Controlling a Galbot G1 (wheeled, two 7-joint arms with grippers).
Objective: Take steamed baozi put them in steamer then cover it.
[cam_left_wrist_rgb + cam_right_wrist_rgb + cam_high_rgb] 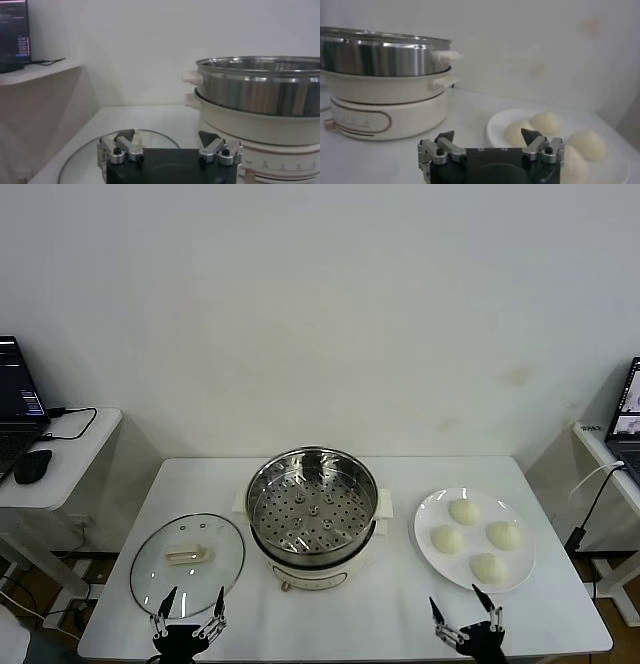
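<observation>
The steamer [312,506] stands uncovered at the table's middle, a shiny perforated steel pot on a cream base; it also fills part of the left wrist view [260,85] and the right wrist view [385,55]. Several cream-white baozi [465,511] lie on a white plate [430,556] to its right, seen also as baozi [545,122] on the plate [495,127]. The glass cover [188,562] lies flat on the table to the steamer's left. My left gripper [191,602] hangs open at the cover's near edge, holding nothing. My right gripper [464,610] is open by the plate's near edge, likewise with nothing in it.
The white table [380,614] ends just behind both grippers. A side desk [60,454] with a laptop [15,404] and mouse stands at the left. Another desk with a laptop [625,424] and cable stands at the right. A plain wall is behind.
</observation>
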